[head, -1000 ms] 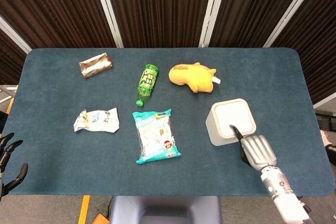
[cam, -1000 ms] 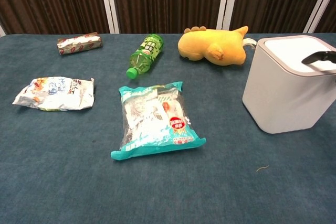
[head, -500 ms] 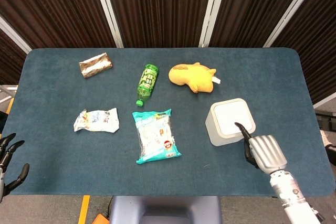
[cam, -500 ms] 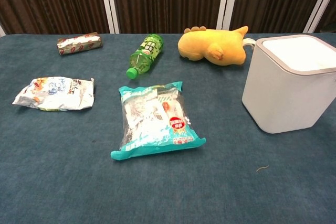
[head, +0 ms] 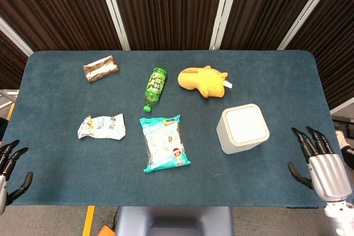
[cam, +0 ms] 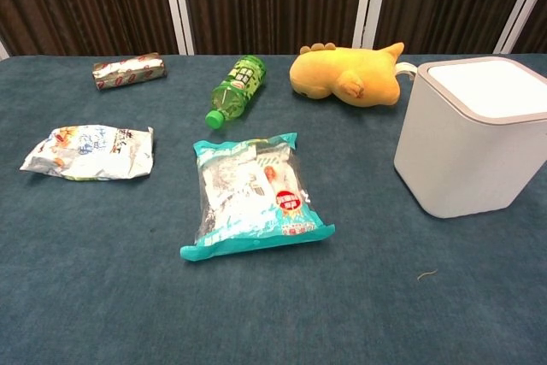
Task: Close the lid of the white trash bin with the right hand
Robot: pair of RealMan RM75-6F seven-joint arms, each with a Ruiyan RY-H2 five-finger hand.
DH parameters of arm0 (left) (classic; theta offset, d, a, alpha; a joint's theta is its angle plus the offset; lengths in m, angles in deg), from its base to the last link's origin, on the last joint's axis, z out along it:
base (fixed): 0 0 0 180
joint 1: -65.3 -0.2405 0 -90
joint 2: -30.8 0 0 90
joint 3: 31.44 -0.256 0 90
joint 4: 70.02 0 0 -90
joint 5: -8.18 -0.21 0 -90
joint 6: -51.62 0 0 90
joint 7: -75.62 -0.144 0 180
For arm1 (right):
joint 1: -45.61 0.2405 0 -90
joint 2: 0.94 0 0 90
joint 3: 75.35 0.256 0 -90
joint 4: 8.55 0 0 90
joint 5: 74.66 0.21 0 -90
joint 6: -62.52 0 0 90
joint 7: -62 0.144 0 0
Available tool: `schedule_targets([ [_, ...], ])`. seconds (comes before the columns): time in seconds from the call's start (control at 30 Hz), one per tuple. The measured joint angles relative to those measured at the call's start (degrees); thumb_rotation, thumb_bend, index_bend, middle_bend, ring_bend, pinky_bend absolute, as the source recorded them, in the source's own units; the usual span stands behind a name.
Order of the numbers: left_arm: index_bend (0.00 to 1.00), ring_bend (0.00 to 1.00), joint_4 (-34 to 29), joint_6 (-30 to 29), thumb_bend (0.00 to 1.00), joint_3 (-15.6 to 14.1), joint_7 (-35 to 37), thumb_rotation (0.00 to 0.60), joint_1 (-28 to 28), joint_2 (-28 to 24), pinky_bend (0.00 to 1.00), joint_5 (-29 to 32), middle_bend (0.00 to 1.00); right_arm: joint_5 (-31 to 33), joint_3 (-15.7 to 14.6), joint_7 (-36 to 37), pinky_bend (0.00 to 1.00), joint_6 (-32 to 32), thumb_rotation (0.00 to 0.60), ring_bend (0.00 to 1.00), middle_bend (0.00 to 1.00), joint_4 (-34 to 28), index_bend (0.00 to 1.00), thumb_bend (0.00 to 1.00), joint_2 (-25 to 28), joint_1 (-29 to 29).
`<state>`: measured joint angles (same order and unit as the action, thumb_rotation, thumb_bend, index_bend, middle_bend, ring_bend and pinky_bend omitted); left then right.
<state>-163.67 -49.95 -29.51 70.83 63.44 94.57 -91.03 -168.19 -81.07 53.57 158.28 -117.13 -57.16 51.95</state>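
Observation:
The white trash bin (head: pixel 242 129) (cam: pixel 470 137) stands on the right side of the blue table, its flat lid lying level on top. My right hand (head: pixel 322 160) is off to the bin's right near the table's front corner, fingers spread, holding nothing, well apart from the bin. At the table's front left corner my left hand (head: pixel 10 165) shows only partly, fingers apart and empty. Neither hand appears in the chest view.
A yellow plush toy (head: pixel 201 79) lies behind the bin. A green bottle (head: pixel 155 87), a teal snack bag (head: pixel 164 142), a white crumpled packet (head: pixel 101 126) and a brown wrapper (head: pixel 100 68) are spread over the middle and left of the table (head: pixel 55 98).
My right hand has drawn back from the bin's lid to the right and toward the table's front edge, and its fingers have spread. The bin and other objects stayed put.

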Motion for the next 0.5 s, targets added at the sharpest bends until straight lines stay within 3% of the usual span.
schedule_targets([
  [0.2, 0.23, 0.15, 0.03, 0.37, 0.37, 0.13, -1.58, 0.600, 0.15, 0.47, 0.34, 0.08, 0.13, 0.15, -0.63, 6.51, 0.17, -1.24, 0.600, 0.00, 0.12, 5.96, 0.04, 0.32, -1.15, -2.09],
  [0.5, 0.23, 0.15, -0.24, 1.12, 0.37, 0.21, -3.00, 0.600, 0.41, 0.74, 0.34, 0.47, 0.13, -1.87, -0.34, 8.59, 0.17, -2.03, 0.600, 0.00, 0.11, 6.68, 0.03, 0.31, -1.01, -3.54],
])
